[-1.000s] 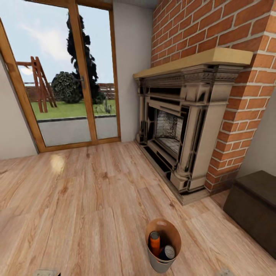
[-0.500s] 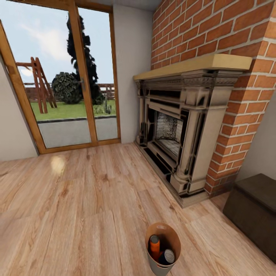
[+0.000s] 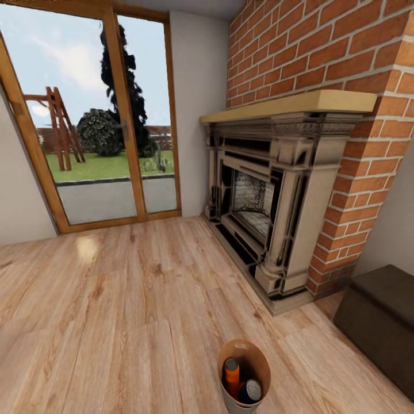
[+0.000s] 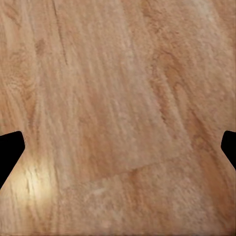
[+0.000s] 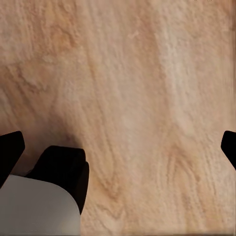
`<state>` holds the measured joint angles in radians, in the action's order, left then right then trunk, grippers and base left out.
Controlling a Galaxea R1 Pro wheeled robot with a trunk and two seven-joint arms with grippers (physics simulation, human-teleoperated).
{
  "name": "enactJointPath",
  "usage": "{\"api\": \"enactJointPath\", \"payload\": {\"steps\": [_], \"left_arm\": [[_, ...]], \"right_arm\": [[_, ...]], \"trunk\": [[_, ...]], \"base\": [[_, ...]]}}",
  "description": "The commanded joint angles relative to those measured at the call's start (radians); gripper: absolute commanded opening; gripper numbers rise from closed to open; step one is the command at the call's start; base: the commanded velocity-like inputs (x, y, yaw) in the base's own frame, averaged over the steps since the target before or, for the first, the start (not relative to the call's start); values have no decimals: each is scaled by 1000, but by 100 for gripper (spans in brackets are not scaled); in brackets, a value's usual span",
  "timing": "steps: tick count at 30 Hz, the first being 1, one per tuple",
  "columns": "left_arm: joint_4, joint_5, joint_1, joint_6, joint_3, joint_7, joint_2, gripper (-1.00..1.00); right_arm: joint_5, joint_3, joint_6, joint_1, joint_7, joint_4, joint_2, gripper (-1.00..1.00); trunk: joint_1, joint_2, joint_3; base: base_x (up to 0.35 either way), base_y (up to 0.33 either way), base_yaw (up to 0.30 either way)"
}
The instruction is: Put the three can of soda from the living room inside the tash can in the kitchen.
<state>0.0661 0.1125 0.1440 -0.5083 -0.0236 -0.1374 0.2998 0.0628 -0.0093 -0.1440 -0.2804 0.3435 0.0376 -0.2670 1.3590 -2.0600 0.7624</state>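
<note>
In the left wrist view, the two dark fingertips (image 4: 11, 147) of the left gripper (image 4: 118, 147) sit at opposite edges of the picture, wide apart, with nothing between them except the light wood floor (image 4: 113, 98). In the right wrist view it is the same: the fingertips (image 5: 11, 147) of the right gripper (image 5: 118, 147) are far apart and hold nothing. Under them is wood floor, and near one fingertip there is a white and black rounded part (image 5: 49, 196); I cannot tell what it is.

In the head view, the trash can (image 3: 261, 359) stands on the floor at the bottom of the picture, a little right of the middle. It is grey outside and brown inside, and its lower part is cut by the picture edge. Inside it stands an orange soda can (image 3: 232, 374), upright, and just beside it a blue soda can (image 3: 250, 391) with a silvery top. A third can I cannot make out.

The room is the living room. The wood floor (image 3: 115, 299) is light, with a bright spot near the glass doors (image 3: 98, 121), which have a wooden frame and show a garden outside. On the right is the red-brick chimney (image 3: 322, 46) with the ornate beige-and-black fireplace (image 3: 270, 195) below it. A dark low cabinet (image 3: 379, 322) stands at the right edge, near the fireplace.
</note>
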Motion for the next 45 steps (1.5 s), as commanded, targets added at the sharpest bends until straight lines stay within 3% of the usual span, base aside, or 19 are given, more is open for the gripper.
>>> {"api": "enactJointPath", "payload": {"steps": [1, 7, 22, 45], "left_arm": [[-3, 0, 0, 0, 0, 1, 0, 100], [-12, 0, -1, 0, 1, 3, -11, 100], [-14, -3, -2, 1, 2, 4, -34, 100], [-14, -4, -7, 1, 2, 4, -42, 100]], "right_arm": [[-7, 0, 0, 1, -1, 0, 1, 100], [-34, 1, -46, 28, -3, 1, 7, 100], [-40, 0, -72, 42, -4, 1, 12, 100], [-40, 0, -72, 81, -6, 1, 23, 100]], "trunk": [[-4, 7, -3], [-27, 49, -25], [-84, 154, -88], [-173, 315, -131]], "base": [[0, 0, 0], [0, 0, 0], [0, 0, 0], [0, 0, 0]]}}
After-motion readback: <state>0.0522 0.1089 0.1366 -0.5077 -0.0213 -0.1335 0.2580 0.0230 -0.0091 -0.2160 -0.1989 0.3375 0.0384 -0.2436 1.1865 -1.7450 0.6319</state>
